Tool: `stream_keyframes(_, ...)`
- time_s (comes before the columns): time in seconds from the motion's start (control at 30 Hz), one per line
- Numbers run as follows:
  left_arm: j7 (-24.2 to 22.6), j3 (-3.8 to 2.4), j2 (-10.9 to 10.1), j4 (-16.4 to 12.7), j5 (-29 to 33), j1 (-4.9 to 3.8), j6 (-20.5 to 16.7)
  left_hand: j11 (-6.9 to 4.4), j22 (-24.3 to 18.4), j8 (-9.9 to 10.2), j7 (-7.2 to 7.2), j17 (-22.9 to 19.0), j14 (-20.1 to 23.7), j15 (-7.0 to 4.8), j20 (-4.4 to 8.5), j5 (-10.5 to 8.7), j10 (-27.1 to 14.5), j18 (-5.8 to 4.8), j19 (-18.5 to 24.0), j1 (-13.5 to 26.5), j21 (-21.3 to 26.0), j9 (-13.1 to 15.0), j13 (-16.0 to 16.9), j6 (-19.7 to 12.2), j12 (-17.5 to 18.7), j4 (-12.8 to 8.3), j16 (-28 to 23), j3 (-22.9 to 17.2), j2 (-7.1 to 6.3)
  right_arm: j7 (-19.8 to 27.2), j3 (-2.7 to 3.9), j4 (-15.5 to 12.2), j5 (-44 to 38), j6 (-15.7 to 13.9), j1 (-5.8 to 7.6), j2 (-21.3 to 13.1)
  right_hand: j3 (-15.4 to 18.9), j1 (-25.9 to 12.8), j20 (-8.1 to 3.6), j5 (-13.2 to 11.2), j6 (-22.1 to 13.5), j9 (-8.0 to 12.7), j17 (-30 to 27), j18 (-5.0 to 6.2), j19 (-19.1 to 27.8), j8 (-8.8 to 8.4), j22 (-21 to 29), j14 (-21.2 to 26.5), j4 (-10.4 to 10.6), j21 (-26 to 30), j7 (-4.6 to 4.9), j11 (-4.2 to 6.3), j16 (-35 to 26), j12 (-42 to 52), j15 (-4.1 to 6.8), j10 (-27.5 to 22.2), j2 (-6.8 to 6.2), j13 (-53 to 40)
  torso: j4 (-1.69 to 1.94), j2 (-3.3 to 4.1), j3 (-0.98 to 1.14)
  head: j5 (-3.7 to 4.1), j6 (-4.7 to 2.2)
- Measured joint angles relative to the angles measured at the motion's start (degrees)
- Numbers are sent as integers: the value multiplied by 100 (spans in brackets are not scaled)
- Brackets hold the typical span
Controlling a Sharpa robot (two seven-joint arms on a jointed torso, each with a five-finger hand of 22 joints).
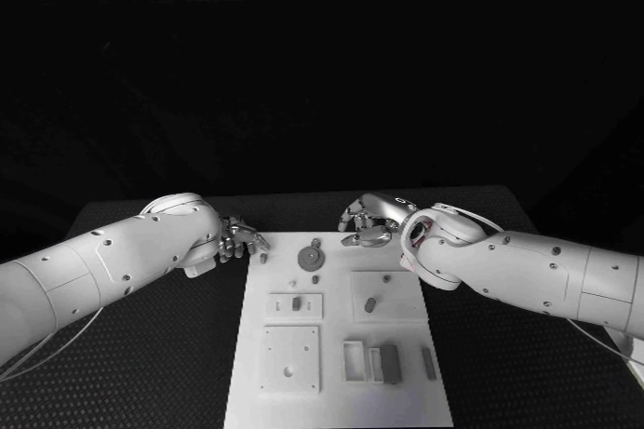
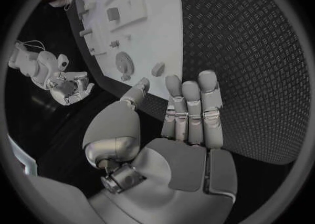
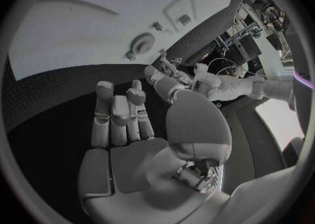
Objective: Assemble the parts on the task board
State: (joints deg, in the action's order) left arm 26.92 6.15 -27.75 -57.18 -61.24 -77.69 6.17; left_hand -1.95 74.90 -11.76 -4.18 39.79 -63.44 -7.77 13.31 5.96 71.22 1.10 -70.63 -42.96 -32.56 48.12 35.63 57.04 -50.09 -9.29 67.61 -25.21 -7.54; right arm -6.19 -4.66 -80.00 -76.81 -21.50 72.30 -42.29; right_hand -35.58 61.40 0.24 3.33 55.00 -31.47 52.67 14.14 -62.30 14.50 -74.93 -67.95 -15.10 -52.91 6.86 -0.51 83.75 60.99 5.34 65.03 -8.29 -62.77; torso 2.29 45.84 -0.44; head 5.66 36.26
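**Both hands empty at the far end of the board, the round part between them**

The round disc-shaped part (image 1: 310,259) lies flat on the far end of the task board (image 1: 403,392), between the two hands. A small oblong part (image 1: 263,258) lies just beside the board's corner nearest the left hand (image 1: 239,240), its long axis running roughly along the board's length. In the left wrist view this small oblong part (image 2: 158,68) sits just ahead of the fingertips (image 2: 173,81), with the disc (image 2: 124,65) a little beyond it toward the thumb side. By my judgement the left hand is the nearer one to the oblong piece, while the disc lies about midway between both hands.

The left hand hovers over the black surface (image 1: 161,355) at the board's edge, fingers bent and close together, thumb set apart, holding nothing. The right hand (image 1: 369,222) hangs past the board's far edge, palm down toward the board; in its wrist view its fingers (image 3: 112,114) are partly curled and empty, with the disc (image 3: 142,42) ahead of them. The remaining parts lie farther down the board, well apart from both hands.
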Motion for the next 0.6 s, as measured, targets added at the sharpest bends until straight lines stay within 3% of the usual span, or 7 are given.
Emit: stream_keyframes(0.6, -67, 70, 93, 7, -50, 48, 196, 20, 4, 0, -20, -5, 20, 22, -11, 0, -21, 0, 10, -23, 13, -37, 1, -57, 0, 20, 0, -20, -23, 2, 0, 0, 2, 2, 0, 13, 0, 0, 0, 0, -10, 0, 0, -2, 0, 0, 0, -2, 0, 0, -10, 0, 0, 0, -16, 0, 0, 0, -4, 0, 3, 6, -9)
